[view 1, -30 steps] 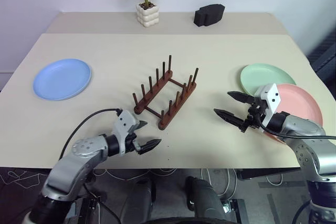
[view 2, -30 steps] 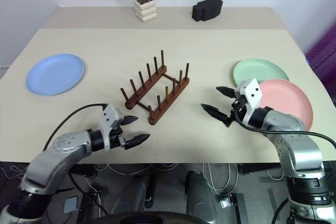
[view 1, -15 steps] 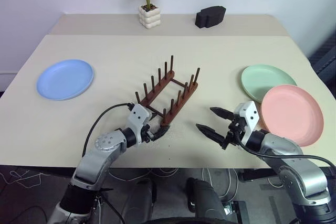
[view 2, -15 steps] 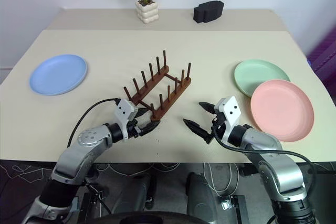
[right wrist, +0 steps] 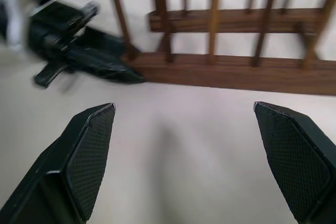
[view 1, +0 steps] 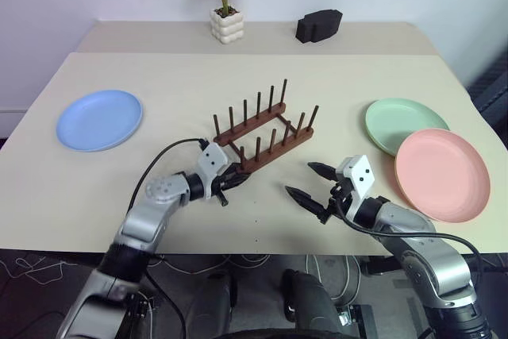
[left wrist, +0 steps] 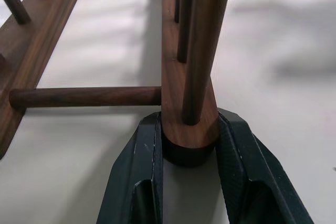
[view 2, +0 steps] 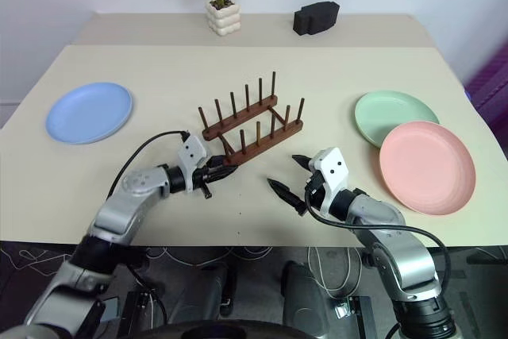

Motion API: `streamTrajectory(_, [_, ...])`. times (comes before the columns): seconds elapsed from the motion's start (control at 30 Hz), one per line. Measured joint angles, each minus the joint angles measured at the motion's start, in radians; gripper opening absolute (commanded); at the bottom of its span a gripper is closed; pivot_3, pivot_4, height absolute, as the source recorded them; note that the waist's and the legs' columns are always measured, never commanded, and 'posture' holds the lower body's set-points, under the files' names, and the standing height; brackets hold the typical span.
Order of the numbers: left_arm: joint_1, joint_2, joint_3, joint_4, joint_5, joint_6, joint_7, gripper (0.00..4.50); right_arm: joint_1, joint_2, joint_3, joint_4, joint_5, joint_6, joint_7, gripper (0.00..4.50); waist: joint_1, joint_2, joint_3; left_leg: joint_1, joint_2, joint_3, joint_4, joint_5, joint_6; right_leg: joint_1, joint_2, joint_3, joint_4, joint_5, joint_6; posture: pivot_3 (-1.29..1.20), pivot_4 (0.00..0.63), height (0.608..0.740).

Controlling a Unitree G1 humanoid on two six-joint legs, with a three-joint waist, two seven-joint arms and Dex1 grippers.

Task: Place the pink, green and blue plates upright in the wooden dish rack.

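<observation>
The right pincer [view 1: 307, 193] hangs wide open, empty, over the beige counter [view 1: 333, 85]. The left pincer [left wrist: 184, 150] clamps the near rail end of the dark reddish-brown wooden dish rack [view 1: 266, 132] mid-counter, probably to square it for plates.

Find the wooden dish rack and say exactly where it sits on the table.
In the left eye view, the wooden dish rack stands mid-table, between the blue plate and green plate, its near-left rail end clamped in the left tool.

I see the dark reddish-brown wooden dish rack [view 1: 263, 137] mid-table, pegs upright; a flat round blue plate [view 1: 99, 120] far left, green plate [view 1: 401, 121] and pink plate [view 1: 441, 174] overlapping at right.
</observation>
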Motion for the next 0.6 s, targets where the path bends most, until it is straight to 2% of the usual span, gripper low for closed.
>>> streamTrajectory(0.27, [-0.21, -0.055, -0.033, 0.357, 0.036, -0.205, -0.244, 0.77, 0.017, 0.012, 0.02, 0.002, -0.019, 0.002, -0.016, 4.34, 0.002, 0.0, 0.0, -0.001, 0.0, 0.0, 0.001, 0.0, 0.001, 0.0, 0.0, 0.0, 0.0, 0.0, 0.001, 0.0, 0.15, 0.737])
streamTrajectory(0.5, [-0.324, -0.131, -0.029, 0.57, 0.068, -0.316, -0.323, 0.77, 0.023, 0.051, 0.038, 0.002, -0.053, 0.001, -0.072, 4.34, -0.002, -0.001, 0.0, -0.002, 0.0, 0.0, 0.003, -0.001, 0.002, 0.0, 0.0, 0.0, 0.001, 0.0, 0.001, 0.0, 0.15, 0.737])
streamTrajectory(0.6, [-0.337, -0.135, -0.02, 0.614, 0.069, -0.318, -0.34, 2.25, 0.023, 0.062, 0.04, 0.002, -0.06, 0.001, -0.086, 4.34, -0.002, -0.001, 0.0, -0.002, 0.0, 0.0, 0.004, -0.001, 0.002, 0.0, 0.0, 0.0, 0.001, 0.0, 0.001, 0.0, 0.15, 0.737])
